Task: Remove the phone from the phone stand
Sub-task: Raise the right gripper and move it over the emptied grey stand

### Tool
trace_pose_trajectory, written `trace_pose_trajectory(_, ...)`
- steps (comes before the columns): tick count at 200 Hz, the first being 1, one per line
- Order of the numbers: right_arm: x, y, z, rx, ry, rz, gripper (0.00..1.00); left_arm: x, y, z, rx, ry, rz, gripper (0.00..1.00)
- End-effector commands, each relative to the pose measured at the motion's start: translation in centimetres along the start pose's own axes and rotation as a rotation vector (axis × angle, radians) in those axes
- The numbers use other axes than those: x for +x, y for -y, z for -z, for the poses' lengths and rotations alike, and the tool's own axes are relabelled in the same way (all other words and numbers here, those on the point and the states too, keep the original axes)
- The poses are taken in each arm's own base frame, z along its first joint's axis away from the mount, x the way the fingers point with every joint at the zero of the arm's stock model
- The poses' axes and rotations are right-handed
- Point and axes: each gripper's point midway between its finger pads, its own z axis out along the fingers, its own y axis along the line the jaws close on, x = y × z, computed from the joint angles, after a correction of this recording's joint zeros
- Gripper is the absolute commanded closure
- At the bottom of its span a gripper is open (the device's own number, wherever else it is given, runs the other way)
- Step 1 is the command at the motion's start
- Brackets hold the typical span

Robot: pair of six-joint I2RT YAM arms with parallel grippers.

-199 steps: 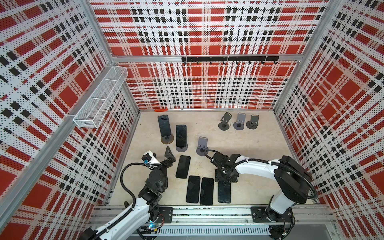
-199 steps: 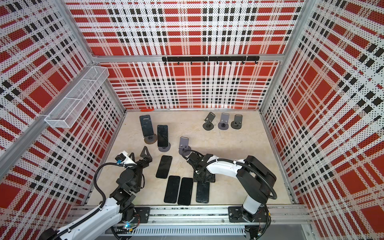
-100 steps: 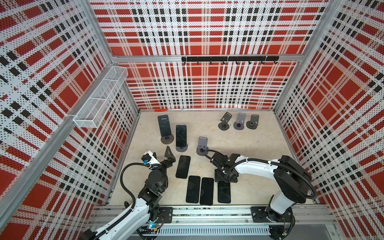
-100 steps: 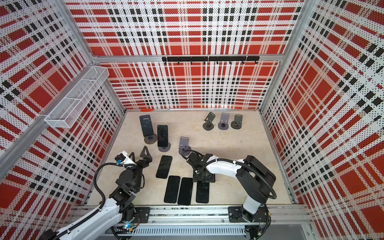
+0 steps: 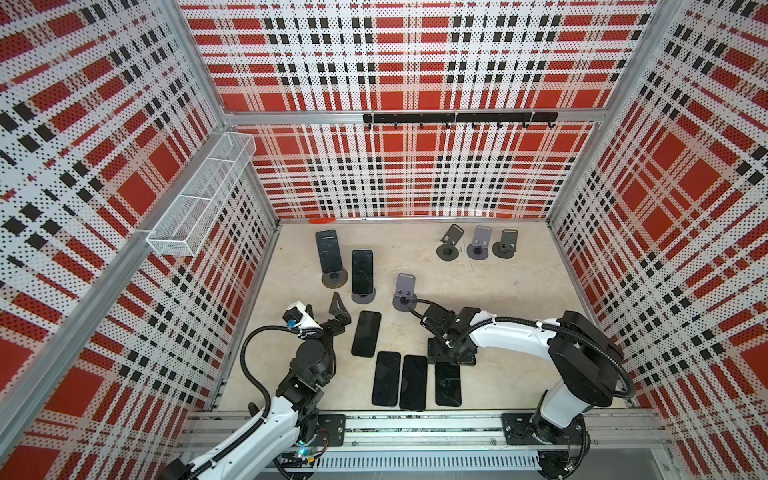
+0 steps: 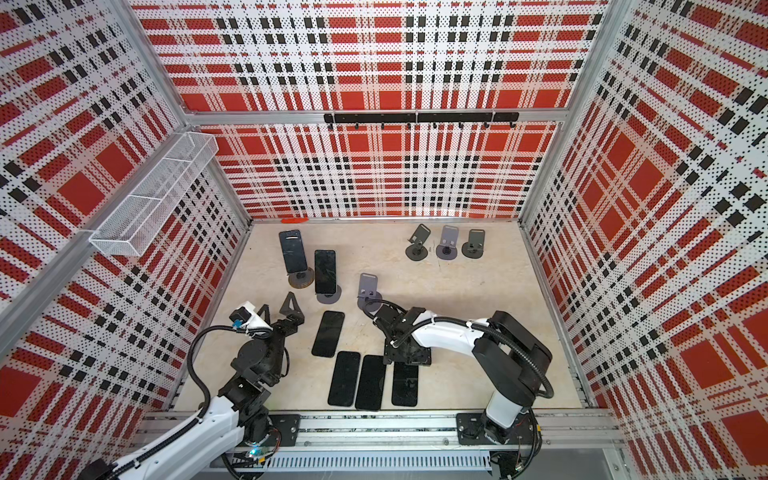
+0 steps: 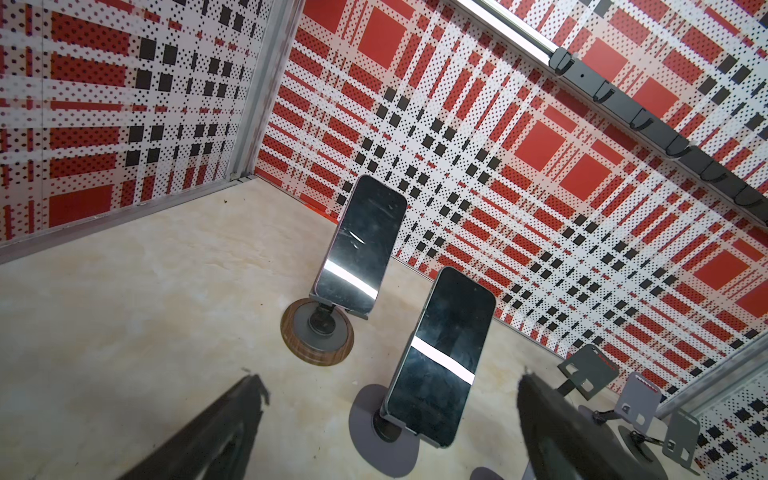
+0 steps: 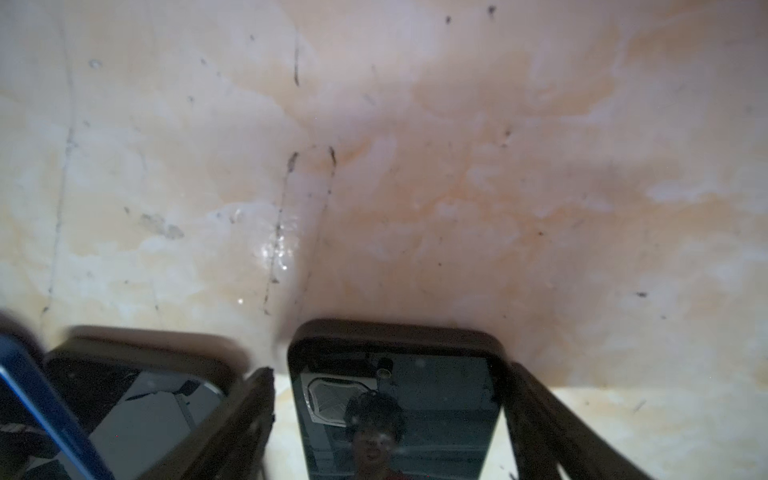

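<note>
Two dark phones stand on stands at the back left. One phone [image 5: 330, 251] [image 7: 359, 245] is on a wood-rimmed phone stand [image 5: 334, 277]; the other phone [image 5: 362, 271] [image 7: 442, 357] is on a grey stand [image 5: 363, 296]. My left gripper [image 5: 324, 309] [image 7: 388, 381] is open and empty, a short way in front of them. My right gripper [image 5: 449, 360] [image 8: 390, 372] points down, open, astride the top end of a phone [image 5: 448, 384] [image 8: 395, 415] lying flat on the table. Table shows between one finger [image 8: 249, 399] and that phone's edge.
Three more phones lie flat: a loose one [image 5: 366, 333] and two [image 5: 386, 378] [image 5: 413, 382] beside the right gripper's phone. An empty grey stand [image 5: 405, 291] is mid-table, with three empty stands [image 5: 478, 243] at the back right. A wire basket [image 5: 199, 195] hangs on the left wall.
The right gripper's jaws have spread apart from the flat phone, which stays on the table. The left arm has not moved.
</note>
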Motion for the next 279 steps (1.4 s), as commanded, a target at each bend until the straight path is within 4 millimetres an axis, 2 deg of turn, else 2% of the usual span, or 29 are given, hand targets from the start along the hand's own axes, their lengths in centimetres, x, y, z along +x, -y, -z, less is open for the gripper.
trace_pose_trajectory(1, -1.1, -0.8, 2.9, -0.029, 0.065, -0.019, 0.08, 0.2, -0.4, 0.1, -0.011, 0.002, -0.011, 0.02)
trace_pose_trajectory(31, -2.5, -0.2, 5.8, -0.022, 0.148, -0.022, 0.07, 0.3, -0.6, 0.1, -0.017, -0.001, -0.013, 0.02)
trace_pose_trajectory(56, -5.5, -1.3, 8.7, -0.087, 0.263, -0.009, 0.07, 0.7, -0.8, -0.1, -0.027, -0.01, -0.022, 0.02)
trace_pose_trajectory(78, -9.0, -3.8, 11.2, -0.203, 0.38, -0.003, 0.07, 0.9, -0.5, -0.2, -0.017, -0.022, -0.035, 0.02)
trace_pose_trajectory(107, -12.7, -8.4, 13.8, -0.362, 0.462, 0.02, 0.07, 0.9, -0.8, -0.2, -0.029, -0.02, -0.055, 0.02)
trace_pose_trajectory(122, -14.6, -10.2, 14.3, -0.389, 0.501, 0.034, 0.05, 0.9, -0.8, -0.2, -0.024, -0.016, -0.046, 0.02)
trace_pose_trajectory(150, -17.6, -11.4, 12.8, -0.371, 0.52, 0.014, 0.05, 0.9, -0.7, -0.3, -0.02, -0.02, -0.061, 0.02)
trace_pose_trajectory(198, -21.1, -11.2, 9.8, -0.353, 0.528, -0.005, 0.04, 1.1, -0.9, -0.4, -0.032, -0.022, -0.066, 0.02)
trace_pose_trajectory(215, -21.7, -11.2, 9.1, -0.351, 0.542, 0.018, 0.04, 1.1, -1.2, -0.4, -0.043, -0.02, -0.061, 0.02)
trace_pose_trajectory(237, -21.7, -13.5, 7.8, -0.442, 0.502, 0.037, 0.02, 1.1, -0.8, -0.5, -0.024, -0.025, -0.058, 0.02)
trace_pose_trajectory(256, -21.9, -14.5, 6.9, -0.468, 0.471, 0.003, 0.0, 1.1, -1.3, -0.5, -0.045, -0.022, -0.061, 0.02)
trace_pose_trajectory(279, -22.7, -14.6, 6.2, -0.46, 0.49, -0.038, 0.01, 1.3, -0.8, -0.7, -0.021, -0.035, -0.056, 0.02)
